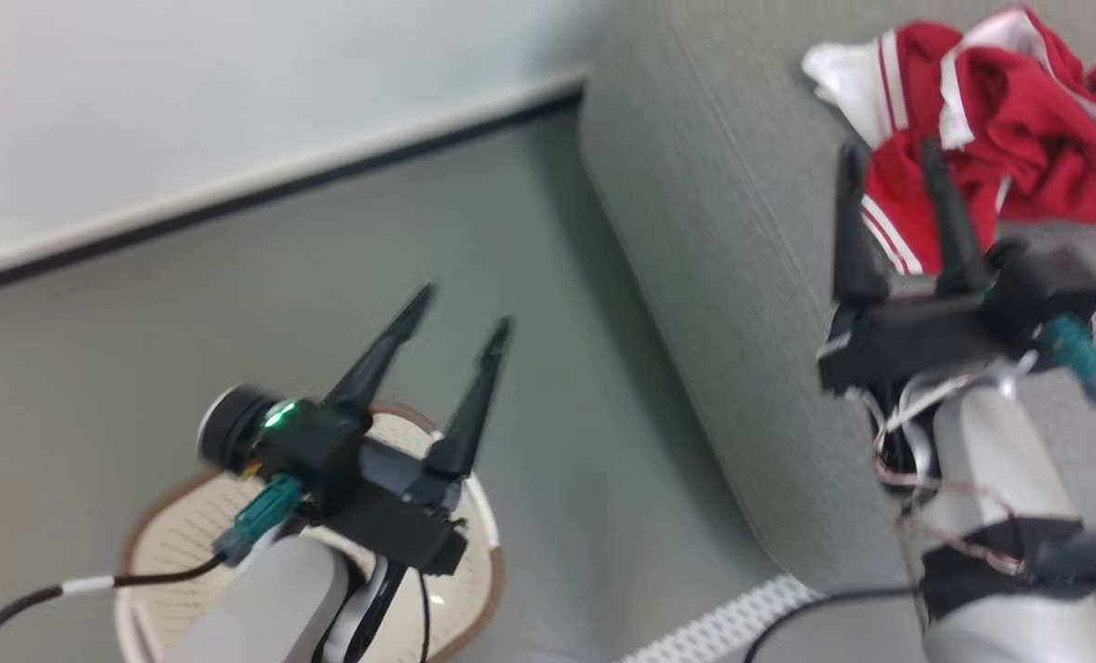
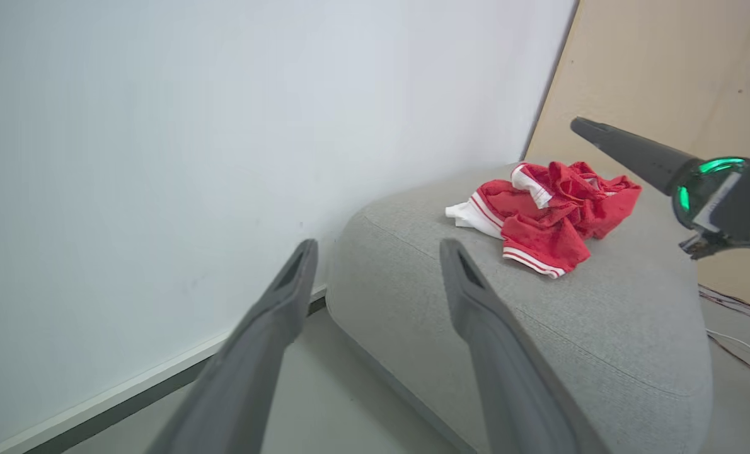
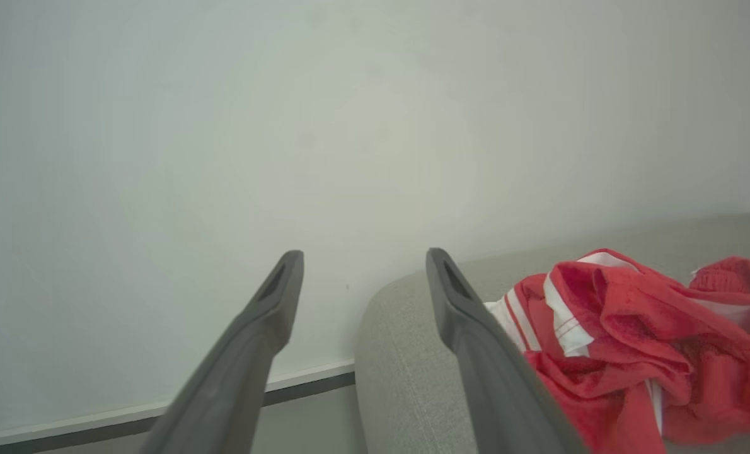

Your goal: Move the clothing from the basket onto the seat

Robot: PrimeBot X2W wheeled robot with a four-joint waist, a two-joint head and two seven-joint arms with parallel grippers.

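**A:** Where's the clothing (image 1: 1018, 138)?

**B:** We see it on top of the seat (image 1: 723, 230). Crumpled red heap w/ white stripes and a white panel, soft, mesh-looking fabric.

**A:** Seat surface?

**B:** Light grey woven upholstery, rounded edges, a seam (image 2: 539, 318) running along the top.

**A:** And the basket (image 1: 157, 516)?

**B:** On the smooth grey floor (image 1: 235, 304), to the left of the seat. Oval, brown rim, cream slotted inside. It's blurry for us.

**A:** Grippers?

**B:** Both have long, dark, tapered fingers spread wide, gripping nothing. Our left gripper (image 1: 466, 307) hangs over the basket. Our right gripper (image 1: 890, 150) is over the seat, tips at the heap's striped edge. We can't tell if they touch it.

**A:** Background?

**B:** Plain pale wall (image 1: 189, 92) w/ a dark base strip.
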